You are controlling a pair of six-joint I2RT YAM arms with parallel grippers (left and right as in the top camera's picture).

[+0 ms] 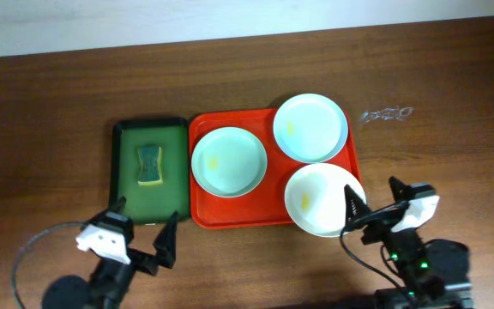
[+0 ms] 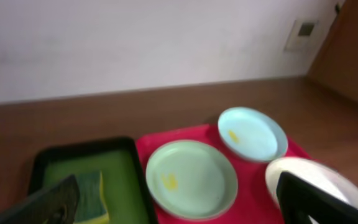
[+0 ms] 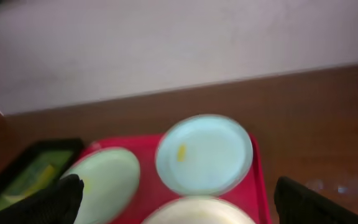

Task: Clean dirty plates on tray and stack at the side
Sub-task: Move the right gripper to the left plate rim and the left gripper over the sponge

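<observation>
Overhead: three dirty plates (image 1: pixel 229 161) lie on the red tray (image 1: pixel 230 219), one overhanging its rim beside the right gripper (image 1: pixel 374 199), whose fingers are spread.
Left wrist: the left gripper (image 2: pixel 178 186) is spread wide and empty, with the green tray (image 2: pixel 79 148) and sponge (image 2: pixel 92 193) below.
Right wrist: fingers apart, holding nothing.

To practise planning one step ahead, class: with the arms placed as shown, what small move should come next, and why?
Probably the left gripper should reach forward and close on the sponge. The sponge lies untouched in the green tray, just ahead of that open gripper, and the dirty plates all show yellow smears, so nothing looks wiped yet.
</observation>
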